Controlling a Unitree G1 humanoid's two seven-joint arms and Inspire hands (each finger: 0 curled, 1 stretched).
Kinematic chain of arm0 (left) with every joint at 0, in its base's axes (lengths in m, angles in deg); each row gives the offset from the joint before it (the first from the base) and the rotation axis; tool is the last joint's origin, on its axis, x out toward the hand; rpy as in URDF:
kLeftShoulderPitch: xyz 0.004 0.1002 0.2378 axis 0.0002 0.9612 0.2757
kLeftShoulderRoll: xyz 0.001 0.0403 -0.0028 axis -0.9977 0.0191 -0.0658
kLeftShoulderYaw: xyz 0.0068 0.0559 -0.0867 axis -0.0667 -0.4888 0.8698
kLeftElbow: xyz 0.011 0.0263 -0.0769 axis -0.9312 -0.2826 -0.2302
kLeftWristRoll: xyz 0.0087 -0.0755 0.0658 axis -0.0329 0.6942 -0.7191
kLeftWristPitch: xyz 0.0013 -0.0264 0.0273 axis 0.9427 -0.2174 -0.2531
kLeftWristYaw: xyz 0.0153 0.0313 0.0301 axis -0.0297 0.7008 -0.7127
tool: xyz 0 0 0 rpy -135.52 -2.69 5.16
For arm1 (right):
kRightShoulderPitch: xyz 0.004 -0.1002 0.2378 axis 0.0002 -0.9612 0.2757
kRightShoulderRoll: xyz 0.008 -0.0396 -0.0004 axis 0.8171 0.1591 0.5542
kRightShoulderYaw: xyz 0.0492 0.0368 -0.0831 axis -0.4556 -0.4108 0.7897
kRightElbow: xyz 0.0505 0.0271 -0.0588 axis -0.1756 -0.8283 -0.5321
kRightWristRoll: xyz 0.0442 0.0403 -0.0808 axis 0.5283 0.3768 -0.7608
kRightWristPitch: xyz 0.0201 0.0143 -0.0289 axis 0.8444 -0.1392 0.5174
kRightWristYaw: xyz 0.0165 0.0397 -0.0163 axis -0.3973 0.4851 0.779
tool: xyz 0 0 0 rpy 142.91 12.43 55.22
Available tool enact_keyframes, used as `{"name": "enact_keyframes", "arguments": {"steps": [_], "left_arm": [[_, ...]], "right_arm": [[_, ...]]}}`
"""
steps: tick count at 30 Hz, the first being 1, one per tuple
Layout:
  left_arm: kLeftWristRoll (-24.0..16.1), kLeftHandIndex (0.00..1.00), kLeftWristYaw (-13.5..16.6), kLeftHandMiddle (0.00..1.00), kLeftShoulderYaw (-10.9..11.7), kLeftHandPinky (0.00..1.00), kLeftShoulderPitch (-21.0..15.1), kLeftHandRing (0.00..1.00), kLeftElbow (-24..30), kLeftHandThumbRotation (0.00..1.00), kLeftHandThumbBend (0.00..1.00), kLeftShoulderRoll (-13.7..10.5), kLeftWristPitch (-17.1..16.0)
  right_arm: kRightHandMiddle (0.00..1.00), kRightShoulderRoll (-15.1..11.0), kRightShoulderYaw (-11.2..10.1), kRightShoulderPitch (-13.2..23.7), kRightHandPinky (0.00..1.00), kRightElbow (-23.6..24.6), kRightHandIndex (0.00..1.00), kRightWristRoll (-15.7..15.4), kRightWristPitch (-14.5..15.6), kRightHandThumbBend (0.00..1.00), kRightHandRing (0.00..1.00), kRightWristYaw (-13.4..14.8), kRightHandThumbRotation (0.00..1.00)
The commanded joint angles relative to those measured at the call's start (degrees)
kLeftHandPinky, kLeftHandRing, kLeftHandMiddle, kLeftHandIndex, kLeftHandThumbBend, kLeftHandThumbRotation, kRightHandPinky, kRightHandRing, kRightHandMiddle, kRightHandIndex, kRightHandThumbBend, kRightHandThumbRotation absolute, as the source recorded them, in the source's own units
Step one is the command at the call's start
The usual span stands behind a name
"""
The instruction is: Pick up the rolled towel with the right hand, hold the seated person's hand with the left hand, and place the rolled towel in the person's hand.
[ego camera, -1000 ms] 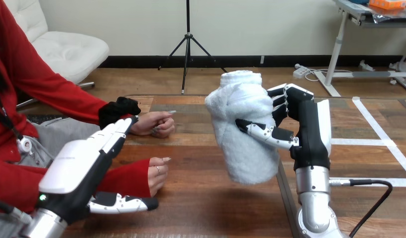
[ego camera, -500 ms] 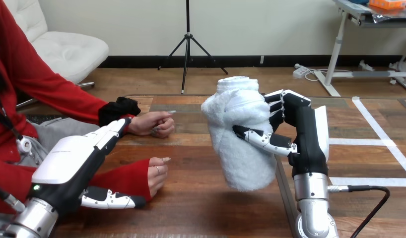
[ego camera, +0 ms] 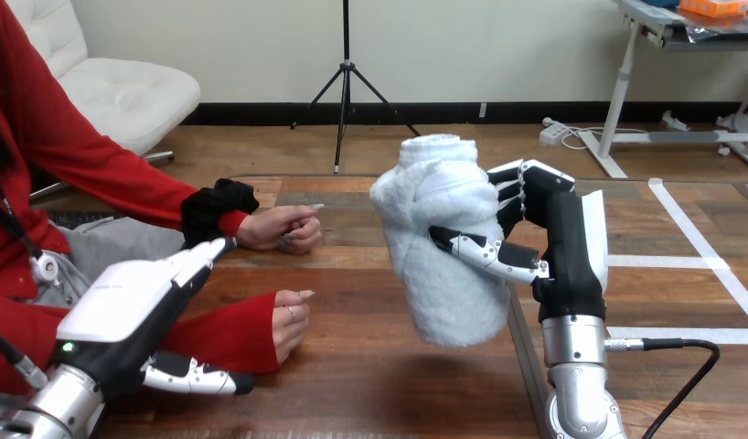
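Note:
My right hand is shut on the white rolled towel, holding it upright above the table. My left hand is open at the lower left, fingers straight and pointing toward the person, thumb low near the table. It lies over the red sleeve of the person's nearer hand, which rests loosely curled on the table. The person's farther hand rests curled on the table further back, just beyond my left fingertips. Neither of the person's hands touches the towel.
The wooden table continues to the right past a dark seam near my right forearm. The person's red-sleeved arms come in from the left side.
My left hand has drawn back and down toward me. The right hand has held the towel almost still. The person's hands have stayed put.

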Motion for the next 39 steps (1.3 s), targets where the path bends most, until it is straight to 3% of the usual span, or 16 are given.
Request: {"name": "enact_keyframes", "arguments": {"steps": [1, 10, 24, 33, 39], "left_arm": [[-2.0, 0.91, 3.9, 0.87, -2.8, 0.83, -6.0, 0.87, -4.9, 0.5, 1.0, -1.3, 0.2], [-3.6, 0.86, 7.3, 0.82, -6.9, 0.74, -9.5, 0.8, -12.1, 0.47, 1.0, -0.4, 0.6], [-5.6, 0.83, 11.6, 0.78, -13.2, 0.66, -14.4, 0.73, -21.5, 0.51, 1.0, 1.1, 1.6], [-5.9, 0.82, 13.0, 0.76, -16.1, 0.64, -16.4, 0.7, -25.4, 0.49, 1.0, 2.3, 3.1], [-4.9, 0.8, 12.3, 0.73, -17.0, 0.62, -17.2, 0.67, -27.0, 0.44, 1.0, 2.9, 3.3]], "right_arm": [[0.35, -0.2, -1.4, 2.2, 0.21, 4.8, 0.41, 1.4, -2.8, 0.77, 0.25, -0.2, 0.0], [0.36, 0.2, -1.9, 1.4, 0.21, 6.4, 0.41, 2.0, -2.8, 0.78, 0.25, -0.9, 0.0], [0.36, 1.0, -2.5, -0.5, 0.21, 10.5, 0.41, 3.5, -2.5, 0.78, 0.26, -2.8, 0.0], [0.36, 1.1, -3.0, -1.7, 0.21, 13.5, 0.41, 3.1, -2.1, 0.78, 0.25, -2.9, 0.0], [0.36, 1.3, -3.2, -2.7, 0.21, 15.6, 0.41, 3.2, -1.8, 0.78, 0.25, -3.2, 0.0]]}}
